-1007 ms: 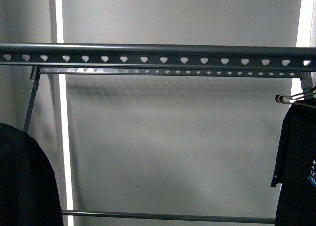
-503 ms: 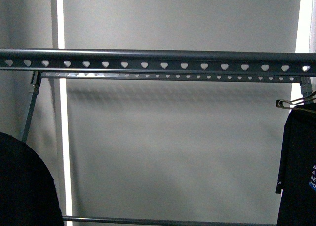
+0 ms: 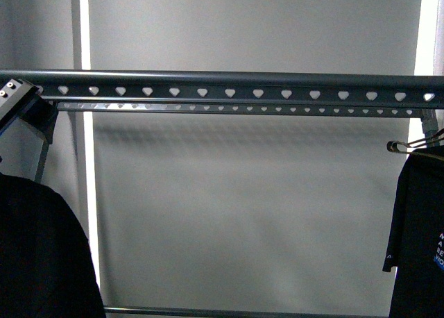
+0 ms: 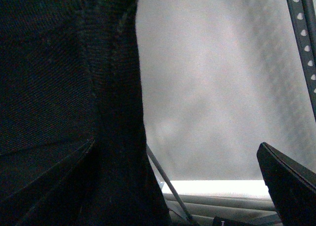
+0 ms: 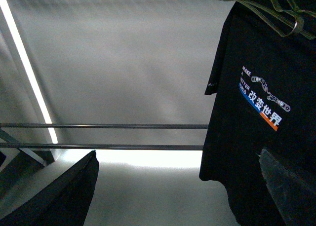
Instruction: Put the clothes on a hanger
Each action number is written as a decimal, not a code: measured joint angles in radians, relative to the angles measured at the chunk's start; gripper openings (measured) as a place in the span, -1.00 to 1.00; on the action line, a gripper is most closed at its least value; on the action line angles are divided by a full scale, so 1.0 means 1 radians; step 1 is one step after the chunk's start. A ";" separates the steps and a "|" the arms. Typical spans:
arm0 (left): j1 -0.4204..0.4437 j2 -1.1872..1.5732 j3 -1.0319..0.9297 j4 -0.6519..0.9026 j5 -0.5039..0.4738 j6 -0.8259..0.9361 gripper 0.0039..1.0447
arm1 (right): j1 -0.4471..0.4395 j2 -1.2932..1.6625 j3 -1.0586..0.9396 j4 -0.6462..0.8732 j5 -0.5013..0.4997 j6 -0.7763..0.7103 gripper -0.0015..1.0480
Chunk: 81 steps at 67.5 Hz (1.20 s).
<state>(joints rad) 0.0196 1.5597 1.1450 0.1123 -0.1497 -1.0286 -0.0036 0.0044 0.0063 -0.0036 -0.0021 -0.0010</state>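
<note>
Your right gripper (image 5: 177,154) is released, its jaws wide apart with nothing between them. It faces the clothes (image 5: 256,102), which hang from a wire coat hanger (image 5: 276,11) below the right end of the hanger (image 3: 229,82). Black fabric (image 4: 64,102) crowds your left gripper (image 4: 177,152), so I cannot tell its grip.

Plain grey backdrop in front of me, lit at its edges.

A grey panel (image 3: 250,214) fills what I face; I cannot tell whether it is a wall or a drawn blind. A narrow bright strip (image 3: 86,165) runs upright near its left side, and a second bright strip (image 3: 429,26) stands at the far right. A soft shadow band (image 3: 243,132) crosses the panel high up. From my right wrist a glowing band (image 5: 148,158) lies along the panel's foot. My left wrist view shows a similar pale glow (image 4: 212,186).
</note>
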 joint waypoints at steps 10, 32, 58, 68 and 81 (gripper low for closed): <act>0.006 0.076 0.073 -0.021 -0.008 0.016 0.43 | 0.000 0.000 0.000 0.000 0.000 0.000 0.86; 0.020 0.045 0.016 -0.056 0.058 0.078 -0.81 | 0.000 0.000 0.000 0.000 0.000 0.000 0.86; 0.044 -0.278 -0.239 -0.166 0.508 0.432 -0.90 | 0.000 0.000 0.000 0.000 0.000 0.000 0.86; 0.056 -0.394 -0.243 -0.337 0.771 0.714 -0.90 | 0.000 0.000 0.000 0.000 0.000 0.000 0.86; 0.084 -0.367 -0.155 -0.576 0.840 1.156 -0.92 | 0.000 0.000 0.000 0.000 0.000 0.000 0.86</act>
<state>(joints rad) 0.1040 1.1927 0.9901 -0.4633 0.6907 0.1272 -0.0036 0.0044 0.0063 -0.0036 -0.0017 -0.0010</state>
